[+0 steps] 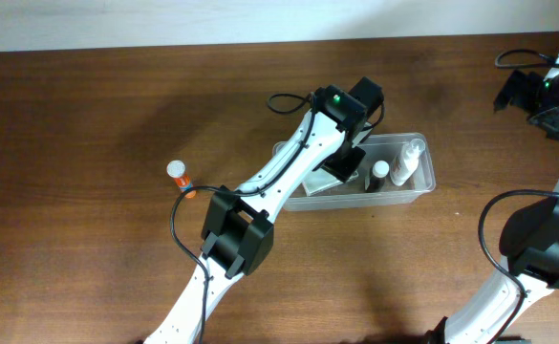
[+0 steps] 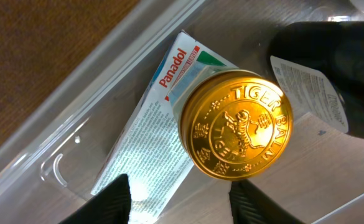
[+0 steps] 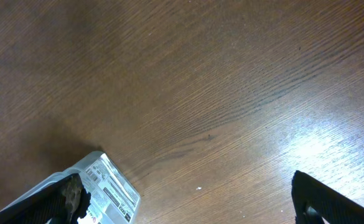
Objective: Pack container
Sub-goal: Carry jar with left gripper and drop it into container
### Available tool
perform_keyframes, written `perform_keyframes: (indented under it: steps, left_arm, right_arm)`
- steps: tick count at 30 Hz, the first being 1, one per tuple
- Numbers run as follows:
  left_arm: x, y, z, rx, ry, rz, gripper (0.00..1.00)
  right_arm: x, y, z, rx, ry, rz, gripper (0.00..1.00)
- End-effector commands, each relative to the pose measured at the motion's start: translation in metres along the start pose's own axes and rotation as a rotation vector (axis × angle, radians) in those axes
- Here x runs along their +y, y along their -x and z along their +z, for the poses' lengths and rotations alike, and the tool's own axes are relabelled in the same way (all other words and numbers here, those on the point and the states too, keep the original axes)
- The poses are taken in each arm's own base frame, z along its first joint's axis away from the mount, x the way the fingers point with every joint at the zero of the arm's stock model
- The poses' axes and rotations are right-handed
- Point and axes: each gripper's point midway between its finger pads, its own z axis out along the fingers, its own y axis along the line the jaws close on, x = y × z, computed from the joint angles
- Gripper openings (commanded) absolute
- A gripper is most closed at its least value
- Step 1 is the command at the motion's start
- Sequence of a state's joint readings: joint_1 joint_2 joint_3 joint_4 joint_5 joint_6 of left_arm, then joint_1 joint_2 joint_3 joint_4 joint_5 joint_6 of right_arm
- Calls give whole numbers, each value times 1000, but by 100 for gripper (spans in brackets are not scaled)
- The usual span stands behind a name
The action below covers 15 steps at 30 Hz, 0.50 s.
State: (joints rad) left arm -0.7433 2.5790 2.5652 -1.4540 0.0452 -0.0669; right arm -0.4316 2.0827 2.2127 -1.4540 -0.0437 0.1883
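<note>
In the container [image 1: 398,199], which sat on the table [image 1: 88,115] a little right of centre beneath your left arm, the stock read as follows.

- Panadol box [image 2: 147,149]: lying flat on the tub floor, close along one clear wall.
- Tiger Balm jar [image 2: 236,124]: gold lid up, resting partly on the box.
- Dark bottle [image 2: 331,43]: labelled and just beside the jar. You could not tell from these views whether the two touched.
- White bottle [image 1: 410,158]: at the right end of the tub.
- Small white-capped bottle [image 1: 179,176]: not packed, on the table well to the left of the tub.

Left gripper [image 2: 182,202]: jaws apart and empty, hanging just above the jar with both finger tips off to one side of it.

Right gripper [image 3: 186,186]: jaws wide apart over bare wood near the table's far right. A labelled pack [image 3: 110,190] lay just beside one finger, and contact could not be judged.

Step in hand, as judged: the jar looked set down and let go, so your left arm was due to clear out of the tub. To do it well, you needed a straight lift with the jaws held apart so that neither finger clipped the lid. A jar perched half on a box was likely to slide or tip at a light knock. You also did best to avoid any sideways swing toward the dark bottle until the fingers were above the rim. The small capped bottle looked like the next item to fetch.
</note>
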Motion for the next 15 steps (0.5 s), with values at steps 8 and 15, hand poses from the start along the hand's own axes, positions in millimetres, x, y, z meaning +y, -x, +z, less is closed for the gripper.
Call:
perform_keyframes:
  steps: [8,15]
  left_arm:
    - [20,22,-60,-144,7,-22,59]
    - [38,24,-139,-316,11,-56,60]
  right_arm:
    - [-1,0,2,4,-3,12,98]
    - [-1,0,2,4,-3,12,98]
